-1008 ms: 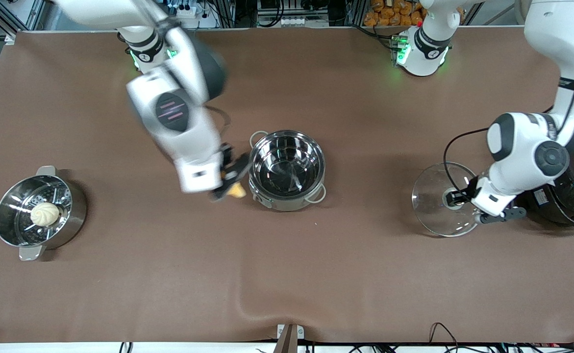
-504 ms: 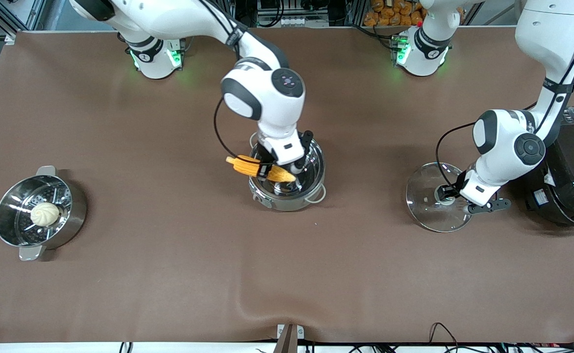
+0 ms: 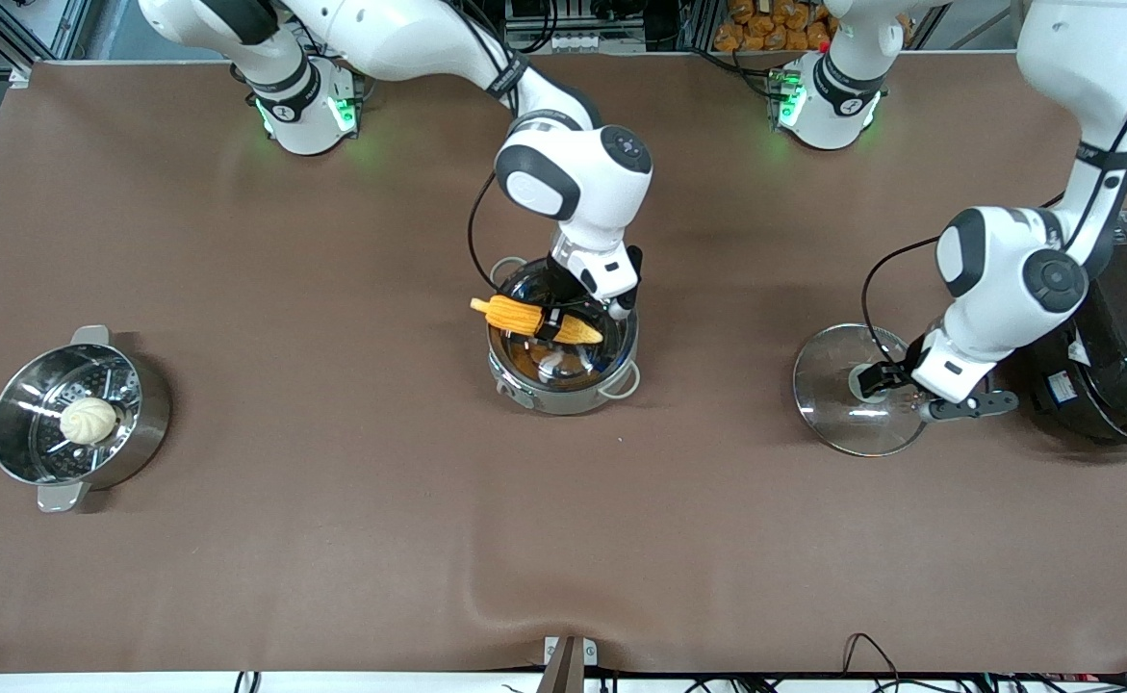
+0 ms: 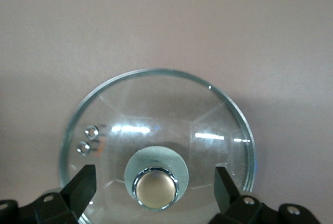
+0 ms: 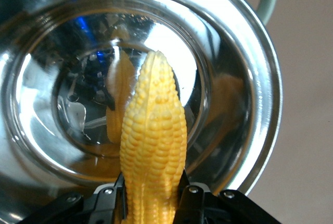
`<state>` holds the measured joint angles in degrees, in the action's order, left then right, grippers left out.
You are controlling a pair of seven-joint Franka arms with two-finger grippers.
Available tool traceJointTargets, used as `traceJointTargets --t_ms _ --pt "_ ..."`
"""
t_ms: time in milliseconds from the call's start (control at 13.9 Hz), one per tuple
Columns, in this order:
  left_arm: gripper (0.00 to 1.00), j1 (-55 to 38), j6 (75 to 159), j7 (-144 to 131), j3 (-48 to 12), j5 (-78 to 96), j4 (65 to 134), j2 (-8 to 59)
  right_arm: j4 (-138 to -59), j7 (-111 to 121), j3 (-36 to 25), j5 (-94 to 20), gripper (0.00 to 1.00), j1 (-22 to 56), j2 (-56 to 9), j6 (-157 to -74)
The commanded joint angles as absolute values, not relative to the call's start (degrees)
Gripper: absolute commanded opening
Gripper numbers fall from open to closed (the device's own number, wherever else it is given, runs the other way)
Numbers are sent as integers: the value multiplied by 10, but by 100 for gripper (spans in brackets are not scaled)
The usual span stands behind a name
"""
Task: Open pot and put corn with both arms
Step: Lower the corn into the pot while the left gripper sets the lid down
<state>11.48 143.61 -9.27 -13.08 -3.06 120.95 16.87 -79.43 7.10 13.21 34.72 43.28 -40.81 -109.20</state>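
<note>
From the front we see the right arm reaching down from its base, wrist bent over the pot (image 3: 563, 348), and the right claw (image 3: 553, 323) clamped across the middle of the corn (image 3: 536, 320). The cob hangs level over the open pot, one end jutting past the rim toward the right arm's end of the desk (image 3: 332, 539). Toward the left arm's end, the glass lid (image 3: 857, 390) lies flat on the desk, well apart from the pot, with the left claw (image 3: 900, 393) over its knob. A steamer pot (image 3: 77, 414) holding a white bun (image 3: 89, 421) sits near the right arm's end of the desk.

On the left wrist view we get what the front hides: the left claw (image 4: 154, 185) stands wide open, its fingers (image 4: 83, 185) flanking the copper-coloured knob (image 4: 155, 188) without touching it, over the clear round lid (image 4: 156, 146).

The right wrist view shows the ridged yellow corn (image 5: 153, 146) pinched in the right claw (image 5: 152, 195), above the pot's (image 5: 250, 109) mirror-bright steel bowl, which reflects the cob.
</note>
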Motion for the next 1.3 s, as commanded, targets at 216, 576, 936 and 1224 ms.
traceJointTargets --t_ms 216,576,936,1224 --pt "100 120 1140 -76 -146 -29 1037 69 -736 36 121 356 0 455 -432 -1078" --pt "100 119 953 -76 -149 -22 886 67 -716 -78 129 349 100 459 -418 -1027" --pt "100 120 906 -70 -150 -24 852 66 -652 -75 129 285 100 424 -388 -936" --pt "100 122 889 -68 -149 -4 851 41 -658 -27 125 196 100 302 -339 -924"
